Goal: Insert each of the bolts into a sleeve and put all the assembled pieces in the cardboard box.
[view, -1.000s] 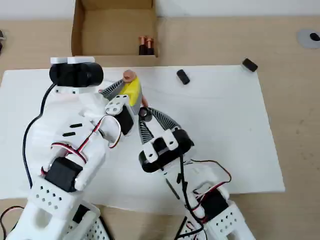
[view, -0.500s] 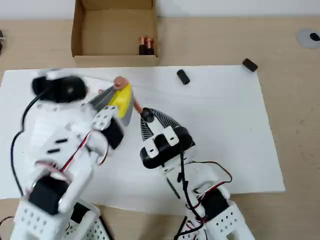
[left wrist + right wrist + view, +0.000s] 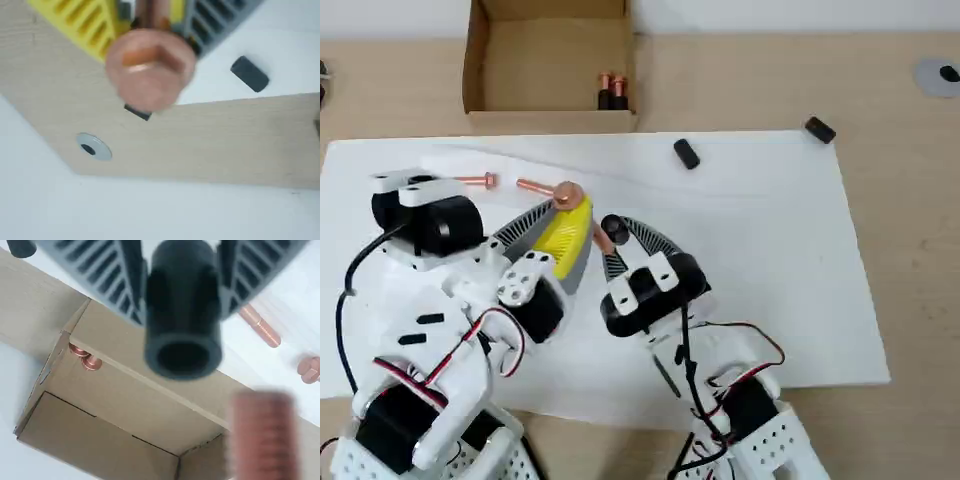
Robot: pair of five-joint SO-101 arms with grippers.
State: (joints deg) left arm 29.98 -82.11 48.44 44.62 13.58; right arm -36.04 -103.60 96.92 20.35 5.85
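- Currently bolt (image 3: 567, 194) is gripped by left gripper (image 3: 560, 208), sleeve (image 3: 183, 315) by right gripper (image 3: 613, 236).
- Tip is seen off the sleeve's bore; a jam or drop could be caused by misalignment.

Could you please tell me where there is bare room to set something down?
Bare: the white paper sheet right of the right arm, below the loose black cylindrical sleeve. Crowded: its left half, with arms and copper bolts.
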